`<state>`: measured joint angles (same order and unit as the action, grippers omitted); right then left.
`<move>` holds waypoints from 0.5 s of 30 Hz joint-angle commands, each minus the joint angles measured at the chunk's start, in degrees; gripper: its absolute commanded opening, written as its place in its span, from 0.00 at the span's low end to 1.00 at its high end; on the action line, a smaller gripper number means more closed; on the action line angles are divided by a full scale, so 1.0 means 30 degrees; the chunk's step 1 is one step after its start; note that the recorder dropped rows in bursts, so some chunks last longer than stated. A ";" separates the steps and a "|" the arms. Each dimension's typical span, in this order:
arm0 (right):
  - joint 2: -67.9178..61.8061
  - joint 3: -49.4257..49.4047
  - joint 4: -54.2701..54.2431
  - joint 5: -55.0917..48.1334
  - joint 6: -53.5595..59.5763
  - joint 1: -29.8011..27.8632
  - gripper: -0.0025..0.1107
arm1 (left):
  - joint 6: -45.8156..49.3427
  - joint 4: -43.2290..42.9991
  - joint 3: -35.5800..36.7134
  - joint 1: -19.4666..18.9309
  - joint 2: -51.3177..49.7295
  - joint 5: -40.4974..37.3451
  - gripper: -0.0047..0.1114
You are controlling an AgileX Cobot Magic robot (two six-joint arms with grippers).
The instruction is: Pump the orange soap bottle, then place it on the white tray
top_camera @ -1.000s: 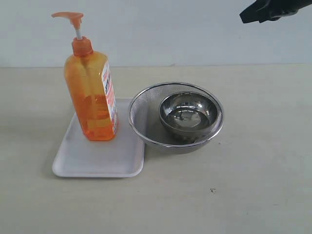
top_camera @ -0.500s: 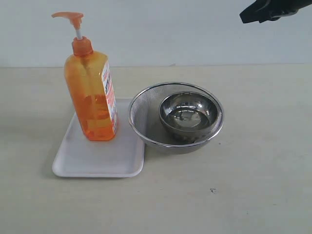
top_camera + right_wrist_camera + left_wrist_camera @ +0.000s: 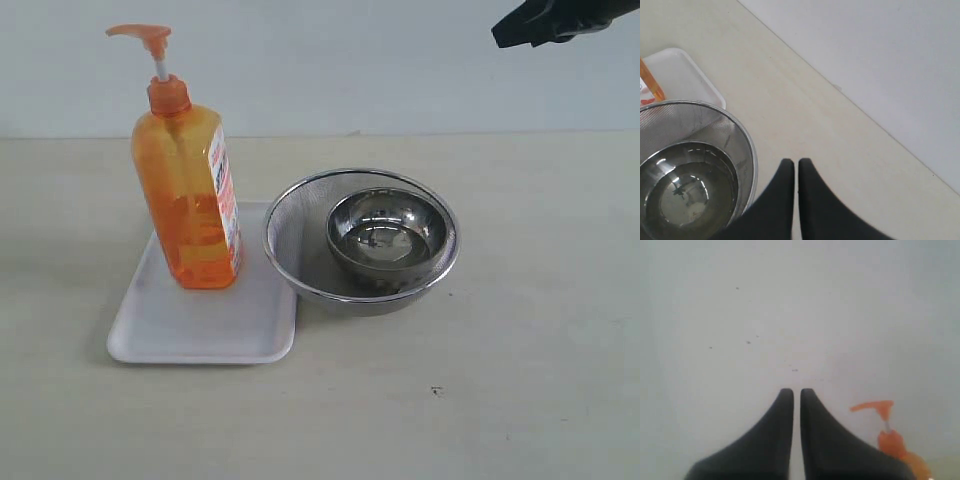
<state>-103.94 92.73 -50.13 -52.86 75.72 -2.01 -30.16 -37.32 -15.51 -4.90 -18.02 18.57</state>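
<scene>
The orange soap bottle (image 3: 188, 190) stands upright on the white tray (image 3: 195, 325), its pump head up and label facing right. Its pump head (image 3: 875, 407) also shows in the left wrist view, and a sliver of the bottle (image 3: 650, 85) in the right wrist view beside a corner of the tray (image 3: 682, 75). My left gripper (image 3: 796, 392) is shut with nothing held, facing the wall, out of the exterior view. High at the top right hangs my right gripper (image 3: 796, 162), its black tip (image 3: 510, 33) above the table, shut and empty.
A round steel mesh strainer (image 3: 300, 215) holding a steel bowl (image 3: 385, 240) sits just right of the tray, touching its edge. The strainer's rim (image 3: 751, 155) lies well away from the right gripper. A pale wall rises behind the beige table (image 3: 480, 400).
</scene>
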 commanded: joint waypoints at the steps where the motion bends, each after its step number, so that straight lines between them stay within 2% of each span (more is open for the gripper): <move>1: 0.0226 -0.0038 -0.0130 0.0114 -0.0008 -0.0103 0.02 | 0.8821 0.7916 0.0952 0.0103 0.0112 0.0449 0.08; 3: 0.0226 -0.0038 -0.0130 0.0114 -0.0008 -0.0103 0.02 | 0.9871 0.9251 0.1513 0.0103 0.0112 0.0866 0.08; 15: 0.0226 -0.0038 -0.0130 0.0114 -0.0008 -0.0103 0.02 | 0.8120 0.9302 0.3809 0.0103 0.0112 0.1938 0.08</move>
<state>-103.94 92.73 -50.13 -52.86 75.72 -2.01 -4.87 -10.26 -5.43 -4.90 -18.02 23.09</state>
